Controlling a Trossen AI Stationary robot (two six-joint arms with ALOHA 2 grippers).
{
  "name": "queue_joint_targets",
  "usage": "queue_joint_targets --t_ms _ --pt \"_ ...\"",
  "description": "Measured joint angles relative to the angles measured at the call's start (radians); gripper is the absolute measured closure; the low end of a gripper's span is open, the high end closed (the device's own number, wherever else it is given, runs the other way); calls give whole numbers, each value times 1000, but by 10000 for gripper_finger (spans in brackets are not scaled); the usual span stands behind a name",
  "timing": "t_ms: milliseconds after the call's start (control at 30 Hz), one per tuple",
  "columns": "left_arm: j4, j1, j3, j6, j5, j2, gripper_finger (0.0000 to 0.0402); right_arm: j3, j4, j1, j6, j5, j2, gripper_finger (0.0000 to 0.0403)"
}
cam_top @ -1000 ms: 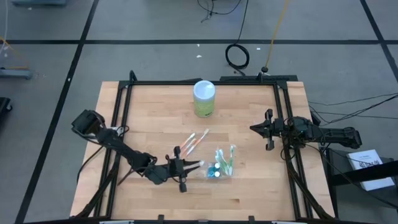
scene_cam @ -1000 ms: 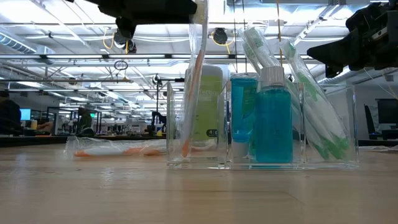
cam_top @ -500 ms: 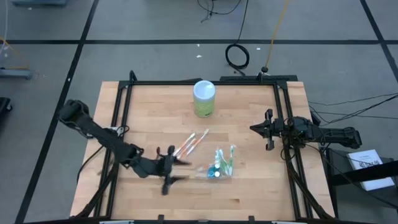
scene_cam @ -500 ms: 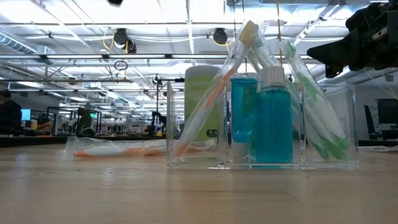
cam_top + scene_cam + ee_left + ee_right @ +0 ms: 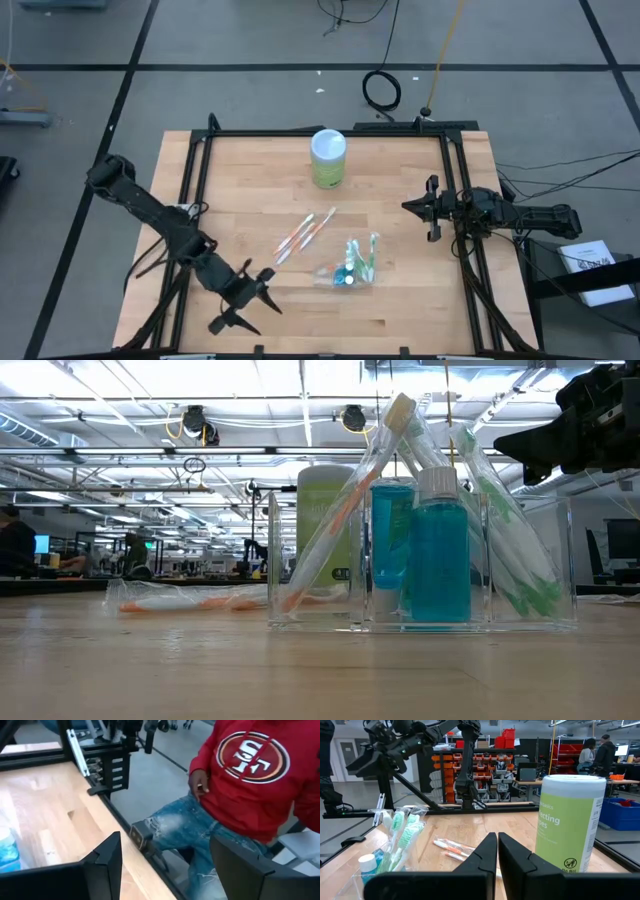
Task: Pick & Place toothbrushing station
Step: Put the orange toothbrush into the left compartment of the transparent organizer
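A clear organizer [image 5: 420, 560] stands near the table's middle [image 5: 350, 272]. It holds green toothbrushes [image 5: 500, 530], a blue bottle [image 5: 438, 555] and a blue tube. An orange toothbrush [image 5: 340, 510] in clear wrap stands in its left compartment, lower end on the floor and head leaning toward the middle divider. Three more wrapped orange toothbrushes [image 5: 305, 232] lie flat on the wood. My left gripper [image 5: 255, 300] hangs open and empty to the near left of the organizer. My right gripper [image 5: 498, 850] waits shut at the table's right edge [image 5: 415, 207].
A green wipes canister [image 5: 328, 158] stands at the far middle of the table. A black frame [image 5: 200, 150] borders the wooden top. A person in a red hoodie and jeans [image 5: 240, 780] sits beside the table's edge in the left wrist view.
My left gripper has opened and let go of the orange toothbrush, which was upright in the organizer's left compartment and now leans with its head toward the middle. The gripper has risen, swung round toward the near side, and drawn back toward the table's near left.
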Motion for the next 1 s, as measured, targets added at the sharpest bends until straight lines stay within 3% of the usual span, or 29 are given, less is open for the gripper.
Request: queue_joint_targets --t_ms 567,700,933,1000 --pt "-78 -17 0 21 -18 -1 177 0 0 0 0 0 0 396" --pt "-88 -17 0 51 -5 -1 227 0 0 0 0 0 0 394" --pt "-98 -17 0 89 20 -1 383 0 0 0 0 0 0 395" --pt "-99 -17 0 89 20 -1 390 0 0 0 0 0 0 394"
